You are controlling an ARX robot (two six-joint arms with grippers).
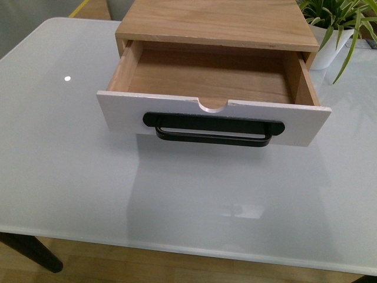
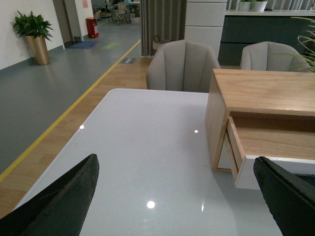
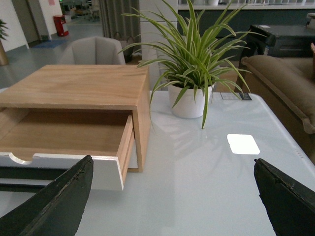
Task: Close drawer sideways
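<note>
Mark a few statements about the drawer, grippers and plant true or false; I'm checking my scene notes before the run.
1. The drawer is pulled out. True.
2. Something lies in the drawer. False: its floor is bare.
3. The left gripper is open. True.
4. The right gripper grips the handle. False: it is open, holds nothing and is apart from the drawer.
5. The plant stands on top of the cabinet. False: it stands on the table beside the cabinet.
</note>
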